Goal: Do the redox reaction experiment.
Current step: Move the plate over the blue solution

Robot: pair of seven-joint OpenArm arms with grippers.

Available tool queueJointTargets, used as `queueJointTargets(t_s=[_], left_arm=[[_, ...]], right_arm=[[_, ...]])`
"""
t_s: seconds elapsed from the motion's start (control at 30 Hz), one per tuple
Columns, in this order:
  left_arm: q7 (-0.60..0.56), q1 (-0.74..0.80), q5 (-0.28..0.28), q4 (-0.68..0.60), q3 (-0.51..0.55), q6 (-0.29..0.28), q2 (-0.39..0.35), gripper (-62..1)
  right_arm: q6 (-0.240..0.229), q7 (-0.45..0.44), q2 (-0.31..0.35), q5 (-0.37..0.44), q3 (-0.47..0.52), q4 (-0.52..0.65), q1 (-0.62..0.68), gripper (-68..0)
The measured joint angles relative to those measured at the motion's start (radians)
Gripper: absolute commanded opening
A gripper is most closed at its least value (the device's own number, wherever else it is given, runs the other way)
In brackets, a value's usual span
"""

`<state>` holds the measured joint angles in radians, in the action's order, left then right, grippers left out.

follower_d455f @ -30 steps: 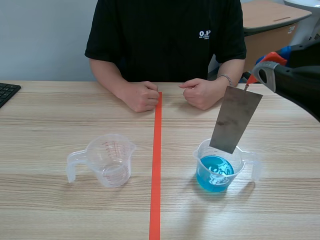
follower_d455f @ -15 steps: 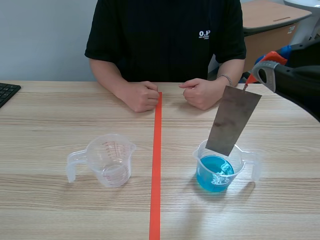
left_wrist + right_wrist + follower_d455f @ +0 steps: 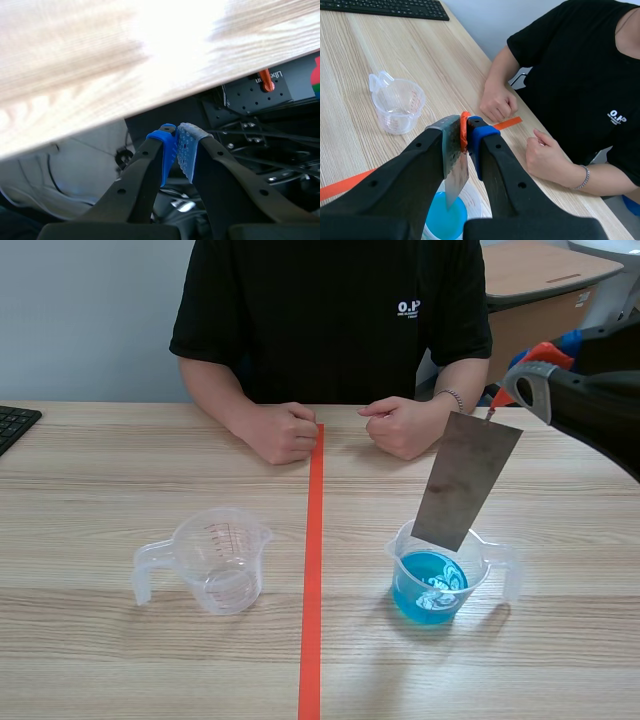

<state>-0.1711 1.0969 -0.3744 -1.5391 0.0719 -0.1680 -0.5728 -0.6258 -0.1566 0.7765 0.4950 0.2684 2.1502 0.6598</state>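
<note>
At the scene's upper right, the black right arm (image 3: 590,405) slanted down, carrying a tilted grey metal plate (image 3: 465,480), its lower edge in the mouth of the clear plastic cup (image 3: 400,543) of blue liquid (image 3: 425,590). In the left wrist view, the left tool (image 3: 176,137) was clenched on nothing below the wooden bench (image 3: 100,60). In the right wrist view, the right tool (image 3: 465,127) was clamped on the plate.

The person (image 3: 330,320) across the worktop (image 3: 150,460) is cut off at the shoulders, and the keyboard (image 3: 15,425) by the frame's edge. In its wrist view, the right end effector (image 3: 465,131) hides the top of the metal sheet (image 3: 455,170) and part of the blue-liquid beaker (image 3: 442,220). Red graduations on the clear beaker (image 3: 220,560) are too small to read.
</note>
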Motion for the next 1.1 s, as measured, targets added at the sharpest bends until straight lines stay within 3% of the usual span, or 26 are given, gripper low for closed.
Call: queueJointTargets(t_s=[0.33,0.47,0.57,0.7,0.8,0.9,1.1], left_arm=[[-0.005,-0.155,0.0,-0.04,0.0,-0.023,-0.21,-56.8],[-0.007,-0.263,-0.004,-0.047,0.0,-0.081,-0.301,-56.8],[-0.039,-0.341,-0.066,-0.061,0.0,-0.13,-0.365,-56.8],[-0.051,-0.425,-0.148,-0.108,0.0,-0.242,-0.44,-56.8],[-0.079,-0.475,-0.153,-0.146,-0.009,-0.278,-0.464,-56.8],[-0.089,-0.567,-0.15,-0.174,-0.097,-0.271,-0.466,-56.8],[-0.04,-0.813,-0.099,-0.177,-0.407,-0.271,-0.434,-56.8]], right_arm=[[0.0,0.0,0.0,0.0,0.0,0.0,0.0,-66.0],[0.0,0.0,0.0,0.0,0.0,0.0,0.0,-66.0],[0.0,0.0,0.0,0.0,0.0,0.0,0.0,-66.0],[0.0,0.0,0.0,0.0,0.0,0.001,0.0,-66.0],[0.0,0.0,0.0,0.0,0.0,0.001,0.0,-66.0],[0.0,0.0,0.0,0.0,0.0,0.001,0.0,-66.0],[0.0,0.0,0.0,0.0,0.0,0.001,0.0,-66.0]])
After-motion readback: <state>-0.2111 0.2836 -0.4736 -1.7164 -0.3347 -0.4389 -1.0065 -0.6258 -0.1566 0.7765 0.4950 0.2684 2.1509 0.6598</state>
